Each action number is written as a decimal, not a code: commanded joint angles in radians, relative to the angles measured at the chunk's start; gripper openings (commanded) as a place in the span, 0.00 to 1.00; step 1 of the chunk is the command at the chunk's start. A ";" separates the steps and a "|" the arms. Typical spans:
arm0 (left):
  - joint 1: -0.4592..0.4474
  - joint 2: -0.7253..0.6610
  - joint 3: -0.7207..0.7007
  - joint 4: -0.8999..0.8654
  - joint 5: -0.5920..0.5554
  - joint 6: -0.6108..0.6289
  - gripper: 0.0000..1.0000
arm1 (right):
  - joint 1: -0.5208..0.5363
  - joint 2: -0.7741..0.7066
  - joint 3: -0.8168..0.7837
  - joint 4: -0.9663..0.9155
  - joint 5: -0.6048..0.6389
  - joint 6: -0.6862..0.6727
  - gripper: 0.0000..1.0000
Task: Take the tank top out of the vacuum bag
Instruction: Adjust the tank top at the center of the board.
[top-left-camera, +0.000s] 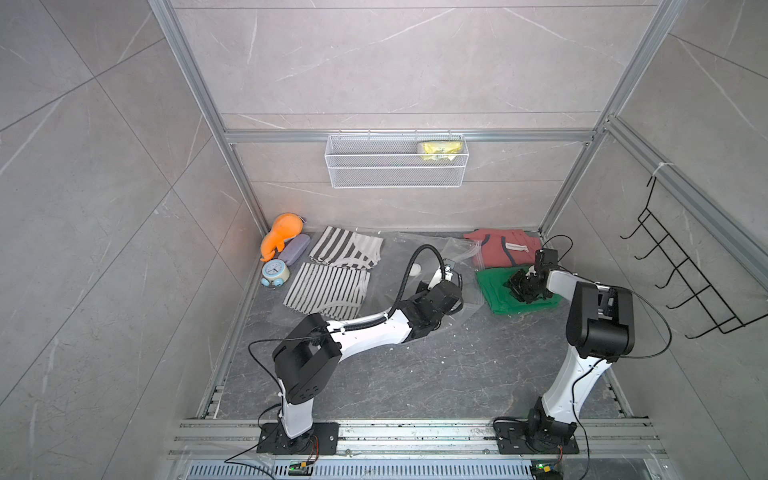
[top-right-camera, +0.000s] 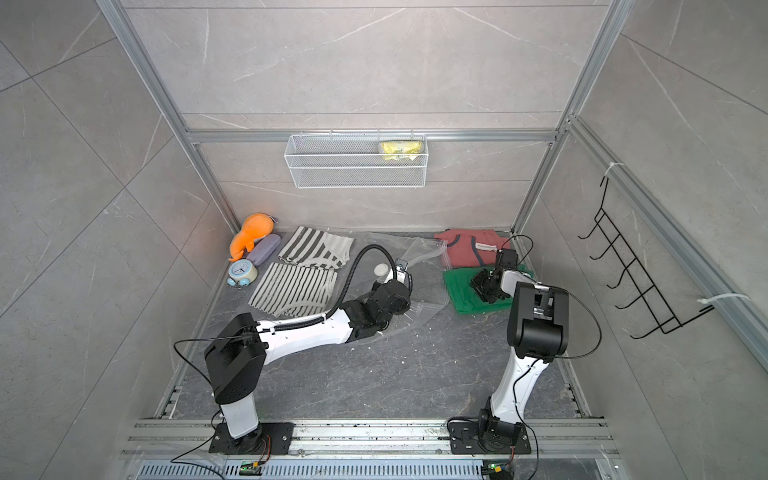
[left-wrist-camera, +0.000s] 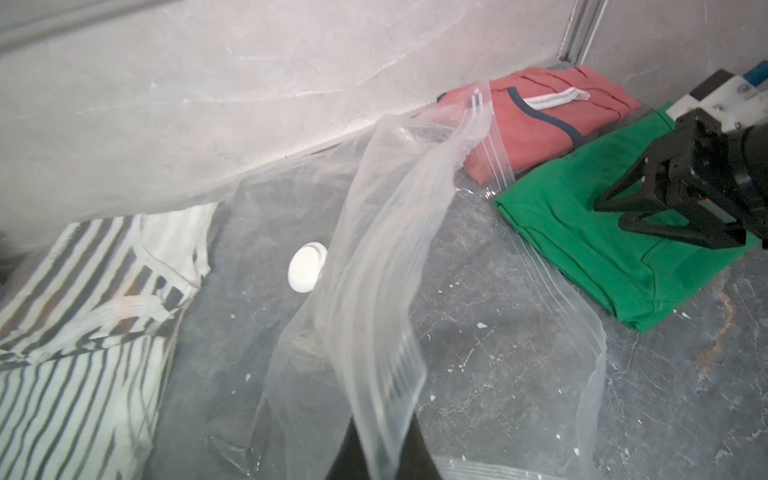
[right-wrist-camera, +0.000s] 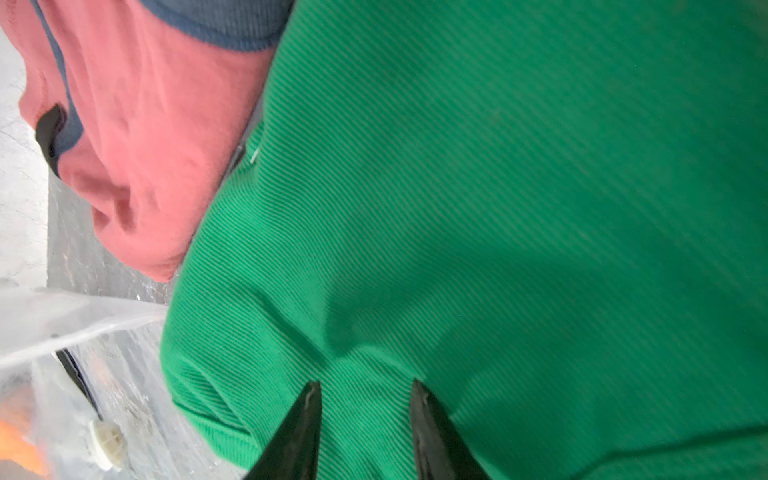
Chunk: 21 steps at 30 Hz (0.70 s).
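1. The left gripper (left-wrist-camera: 382, 440) is clamped shut on a fold of the large clear crinkly plastic vacuum bag (left-wrist-camera: 374, 249). It holds the edge by the zip-seal strip (left-wrist-camera: 496, 158) up above the dark marbled bench (top-left-camera: 415, 374).
2. The bag lies along the bench's back edge, long axis running left to right. Its mouth faces the right side and its round white valve (left-wrist-camera: 307, 267) sits near the middle.
3. Inside, seen through the film toward the bench's left edge, lies the black-and-white striped tank top (top-left-camera: 328, 291). A second striped garment (top-left-camera: 345, 249) lies just behind it. Neither is out of the bag yet.
4. The right gripper (right-wrist-camera: 365, 386) stands narrowly open, tips down at a folded green ribbed garment (right-wrist-camera: 498, 208) just outside the mouth, near the bench's right edge. A folded red garment (top-left-camera: 503, 249) sits behind it in the back right corner.
5. Judgement: the tank top lies leftward of both grippers, deep past the valve. The left arm is nearer but busy holding the mouth, so the right arm would have to reach leftward through the opening.
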 joint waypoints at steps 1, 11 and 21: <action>-0.001 -0.100 0.003 0.070 -0.089 0.060 0.00 | -0.011 0.007 -0.042 -0.026 0.033 0.022 0.39; -0.001 -0.207 -0.041 0.127 -0.114 0.073 0.00 | -0.007 0.000 -0.064 -0.013 0.012 0.032 0.39; -0.015 -0.253 -0.069 0.174 -0.117 0.114 0.00 | 0.002 -0.016 -0.096 0.006 0.001 0.057 0.39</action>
